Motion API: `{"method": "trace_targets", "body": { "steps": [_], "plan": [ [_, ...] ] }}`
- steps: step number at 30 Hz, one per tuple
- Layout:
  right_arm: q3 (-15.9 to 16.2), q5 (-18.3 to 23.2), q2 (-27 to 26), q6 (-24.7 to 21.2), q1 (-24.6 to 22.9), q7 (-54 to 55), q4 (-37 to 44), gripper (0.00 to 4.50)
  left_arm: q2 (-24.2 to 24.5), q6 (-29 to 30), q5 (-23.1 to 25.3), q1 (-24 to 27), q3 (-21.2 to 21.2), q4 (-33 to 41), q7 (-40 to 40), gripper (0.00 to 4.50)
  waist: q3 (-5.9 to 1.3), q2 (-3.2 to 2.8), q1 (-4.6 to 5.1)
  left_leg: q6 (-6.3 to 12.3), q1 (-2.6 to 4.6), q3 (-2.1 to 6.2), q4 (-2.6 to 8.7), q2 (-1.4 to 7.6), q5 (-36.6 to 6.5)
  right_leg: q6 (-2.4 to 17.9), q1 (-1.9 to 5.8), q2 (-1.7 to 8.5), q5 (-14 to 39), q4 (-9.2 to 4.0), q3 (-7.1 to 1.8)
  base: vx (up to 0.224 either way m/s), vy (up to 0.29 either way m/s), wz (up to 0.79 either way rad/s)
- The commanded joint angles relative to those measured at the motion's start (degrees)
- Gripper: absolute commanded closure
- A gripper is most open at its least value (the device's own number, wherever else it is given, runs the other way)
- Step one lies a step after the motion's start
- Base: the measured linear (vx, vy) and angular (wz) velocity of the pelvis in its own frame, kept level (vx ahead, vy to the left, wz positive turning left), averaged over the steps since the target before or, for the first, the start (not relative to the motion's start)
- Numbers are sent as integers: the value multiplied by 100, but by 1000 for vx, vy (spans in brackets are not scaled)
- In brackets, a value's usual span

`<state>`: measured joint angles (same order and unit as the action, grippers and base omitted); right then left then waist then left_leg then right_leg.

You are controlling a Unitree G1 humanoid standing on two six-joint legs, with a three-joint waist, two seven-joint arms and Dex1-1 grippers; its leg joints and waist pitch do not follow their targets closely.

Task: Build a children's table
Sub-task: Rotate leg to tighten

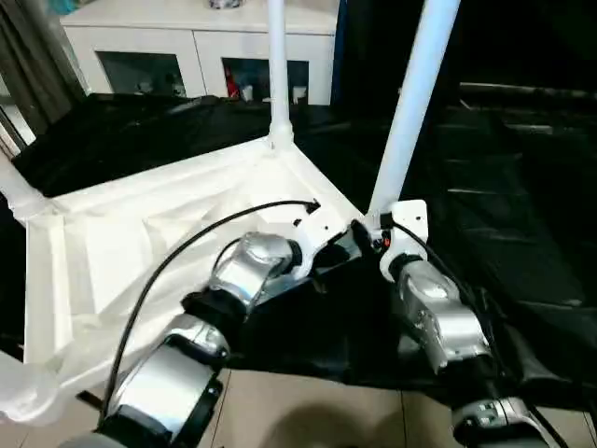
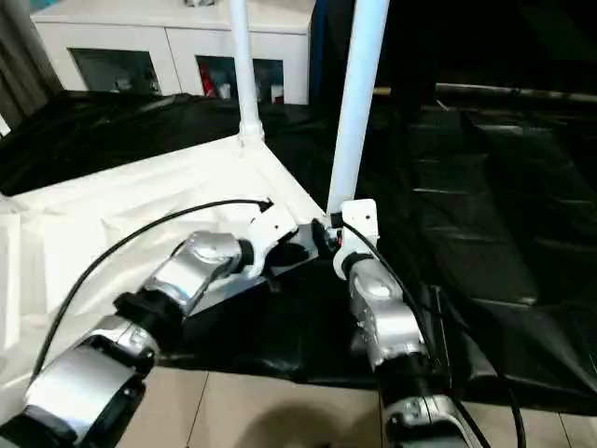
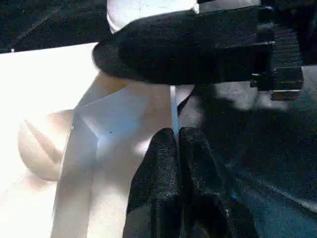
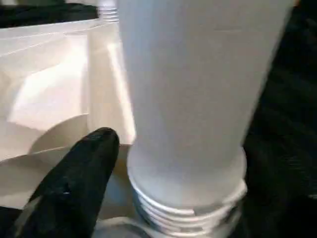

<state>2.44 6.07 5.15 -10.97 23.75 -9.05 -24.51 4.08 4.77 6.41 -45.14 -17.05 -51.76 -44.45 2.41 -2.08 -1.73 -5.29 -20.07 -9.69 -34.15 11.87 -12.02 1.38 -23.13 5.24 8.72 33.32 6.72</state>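
Children's table (image 1: 140, 243), all white plastic, lying upside down on a black sheet (image 1: 522, 233), ribbed underside of the rectangular top facing up, with raised ribs running toward the corners. One tapered tube leg (image 1: 277, 65) stands upright in the far corner socket; a second leg (image 1: 415, 103) rises slightly tilted at the near right corner, its threaded end (image 4: 185, 208) showing several ridges just above the socket. Another leg stub shows at the left edge (image 1: 17, 191). Left gripper (image 3: 179, 148): two black fingers pressed together, closed on the thin edge of the table by the corner. Right gripper (image 4: 168, 163): one black finger (image 4: 79, 178) lies just beside the base of the second leg, apart from it; jaws spread wide around the leg, whether gripping it cannot be told. Behind, a white cabinet (image 1: 201, 42) with glass doors stands against the wall
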Motion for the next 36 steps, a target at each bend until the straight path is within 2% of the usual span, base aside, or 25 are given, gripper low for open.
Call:
{"method": "trace_targets", "body": {
  "steps": [1,2,5,6,7,8,9,10,11,12,14,16,18,19,22,27,30,31,33,36],
  "plan": [
    [216,38,178,-339,-125,-425,460,53,171,-328,33,169,-163,75,-442,450,-377,15,-21,602,-50,13,382,71,-743,1077,412,290,1235,-395,-285,0,0,0],
    [340,90,350,-503,-241,-723,724,53,254,-306,9,214,-186,126,-625,450,-386,-11,-28,604,-42,8,379,78,-726,1098,402,301,1179,-380,-292,0,0,0],
    [618,180,765,-750,-501,-1427,1269,53,425,-421,-48,297,-231,226,-1024,450,-368,-11,-42,592,-36,7,394,87,-883,1094,402,300,1305,-400,-288,0,0,0],
    [713,199,908,-812,-582,-1650,1434,53,468,-444,-75,320,-235,262,-1146,450,-360,-36,-45,567,-30,7,400,87,-942,1054,404,291,1355,-422,-287,0,0,0],
    [974,213,1353,-915,-818,-2237,1893,53,602,-672,-212,422,-255,431,-1629,450,-364,-20,-52,572,-34,10,396,94,-950,1060,410,302,1320,-410,-297,0,0,0],
    [986,213,1376,-918,-829,-2264,1915,53,609,-688,-221,429,-256,441,-1658,450,-361,-48,-63,587,-43,21,399,90,-949,1065,422,305,1329,-406,-290,0,0,0],
    [1131,338,1940,-1016,-1124,-2868,2463,53,853,-712,-512,602,-313,853,-2571,450,-358,-30,-60,589,-42,19,404,104,-988,1035,427,307,1352,-412,-300,0,0,0],
    [1112,385,2015,-1065,-1167,-2944,2554,53,903,-712,-535,623,-336,911,-2717,450,-365,-16,-83,646,-49,18,404,117,-946,1037,437,328,1303,-398,-322,0,0,0],
    [1112,385,2015,-1065,-1167,-2944,2554,53,903,-712,-535,623,-336,911,-2717,450,-357,-42,-72,661,-49,6,403,114,-990,1085,395,330,1381,-406,-318,0,0,0],
    [1099,410,2053,-1097,-1189,-2981,2604,53,931,-733,-541,632,-351,935,-2791,450,-358,-44,-67,627,-42,8,407,116,-1026,1088,393,325,1457,-413,-308,0,0,0],
    [1027,464,2169,-1171,-1244,-3115,2707,53,1045,-771,-489,656,-404,991,-2910,450,-336,-42,-72,525,-8,1,414,107,-1176,985,361,314,1890,-470,-292,0,0,0],
    [998,504,2229,-1221,-1264,-3221,2768,53,1074,-755,-518,682,-395,1030,-2984,450,-332,-45,-103,481,16,-6,415,117,-1146,975,336,315,1928,-472,-308,0,0,0],
    [986,548,2244,-1235,-1267,-3286,2786,53,1088,-747,-536,696,-393,1052,-3031,450,-332,-47,-110,454,-15,3,422,121,-1109,962,360,313,1868,-449,-309,0,0,0],
    [986,562,2275,-1237,-1274,-3339,2830,53,1096,-741,-543,718,-382,1081,-3065,450,-331,-28,-118,452,-20,2,422,116,-1100,935,362,317,1896,-459,-303,0,0,0],
    [963,653,2261,-1291,-1271,-3382,2853,53,1114,-705,-566,760,-376,1147,-3112,450,-351,-40,-136,462,-34,12,413,119,-936,952,378,322,1704,-425,-308,0,0,0],
    [1079,450,2296,-1286,-1255,-3377,2747,101,1151,-701,-544,805,-395,1193,-3123,450,-362,-33,-139,488,-43,6,397,114,-792,1028,384,322,1462,-390,-313,0,0,0],
    [1059,459,2269,-1303,-1249,-3342,2749,122,1152,-686,-559,808,-383,1203,-3125,450,-359,-34,-142,494,-33,1,396,114,-807,1026,378,320,1487,-396,-313,0,0,0],
    [1040,509,2229,-1315,-1239,-3339,2763,134,1168,-668,-561,815,-370,1213,-3129,450,-359,-5,-147,499,-38,0,395,110,-803,1012,382,323,1528,-396,-314,0,0,0],
    [1029,520,2203,-1311,-1234,-3320,2756,149,1179,-659,-564,825,-365,1224,-3140,450,-354,-25,-150,487,-31,-1,398,113,-823,986,372,321,1609,-405,-312,0,0,0],
    [964,558,2122,-1304,-1236,-3279,2731,170,1203,-629,-570,848,-361,1258,-3161,450,-357,-17,-147,476,-41,3,398,112,-787,973,379,324,1577,-397,-313,0,0,0]
  ]
}}
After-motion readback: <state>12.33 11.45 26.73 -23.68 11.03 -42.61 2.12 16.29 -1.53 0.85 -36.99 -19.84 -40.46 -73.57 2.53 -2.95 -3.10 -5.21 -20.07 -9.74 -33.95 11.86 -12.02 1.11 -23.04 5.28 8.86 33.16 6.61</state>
